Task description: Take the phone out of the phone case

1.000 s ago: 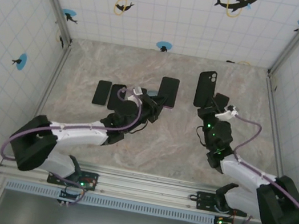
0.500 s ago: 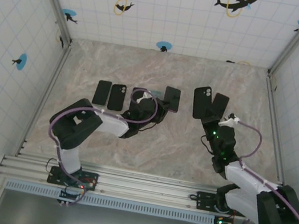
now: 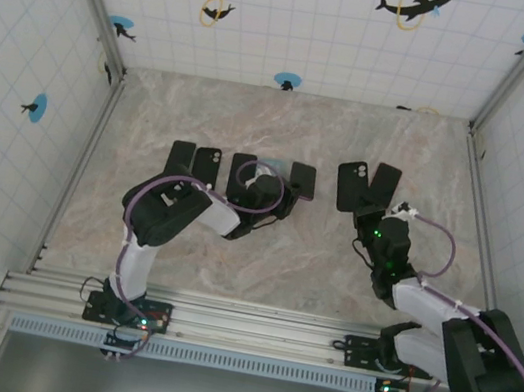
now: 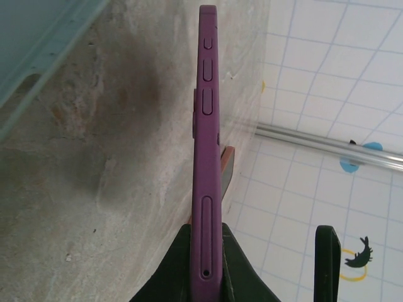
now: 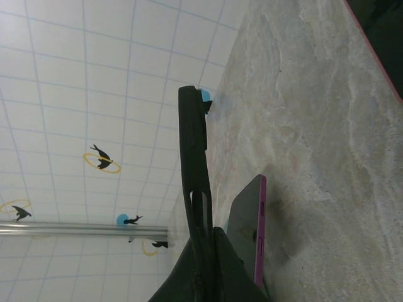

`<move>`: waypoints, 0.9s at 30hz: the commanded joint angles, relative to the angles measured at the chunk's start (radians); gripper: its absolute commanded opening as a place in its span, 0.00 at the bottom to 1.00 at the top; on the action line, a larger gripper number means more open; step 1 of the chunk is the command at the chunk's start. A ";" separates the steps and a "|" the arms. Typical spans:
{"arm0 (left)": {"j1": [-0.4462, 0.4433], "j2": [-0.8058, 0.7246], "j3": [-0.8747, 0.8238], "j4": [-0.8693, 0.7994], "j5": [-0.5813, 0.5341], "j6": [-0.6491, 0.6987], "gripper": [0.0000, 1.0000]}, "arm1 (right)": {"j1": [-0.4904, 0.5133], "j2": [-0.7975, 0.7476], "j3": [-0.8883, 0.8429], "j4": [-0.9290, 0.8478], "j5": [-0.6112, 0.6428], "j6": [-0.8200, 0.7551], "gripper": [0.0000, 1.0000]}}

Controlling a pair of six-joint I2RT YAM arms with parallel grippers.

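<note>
- The left claw (image 3: 290,183) is squeezed shut on a purple phone case (image 3: 303,179).
- This case is near the middle of the bench (image 3: 312,256), about halfway between the near edge and the far edge.
- In the left wrist view, the left claw (image 4: 206,229) pinches the bottom end of the purple phone case (image 4: 206,157). We see its thin side, with three button bumps.
- I cannot tell if a phone is inside the purple case, or if it touches the bench.
- The right claw (image 3: 369,213) is squeezed shut on a black case (image 3: 350,185) with a camera hole at its top corner.
- The black case is on the right half of the bench, closer to the right edge than to the left.
- In the right wrist view, the right claw (image 5: 204,242) holds the black case (image 5: 192,157) by one end, thin side toward the camera.
- A dark phone with a reddish edge (image 3: 384,182) is just beside the black case, on its right. The right wrist view shows it too (image 5: 244,226).
- A row of black phones (image 3: 206,168) lies flat on the bench, just left of the left claw.
</note>
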 commanded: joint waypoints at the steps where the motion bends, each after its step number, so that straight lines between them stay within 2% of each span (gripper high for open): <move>1: 0.009 0.021 0.039 0.083 0.001 -0.051 0.00 | -0.015 0.011 -0.027 0.025 -0.014 0.022 0.00; 12: 0.013 0.087 0.067 0.102 0.019 -0.123 0.05 | -0.035 0.040 -0.057 0.059 -0.056 0.034 0.00; 19: 0.013 0.066 0.075 0.023 0.023 -0.146 0.25 | -0.041 0.059 -0.061 0.072 -0.068 0.034 0.00; 27: 0.001 0.046 0.063 -0.040 0.036 -0.188 0.37 | -0.041 0.081 -0.061 0.086 -0.078 0.030 0.00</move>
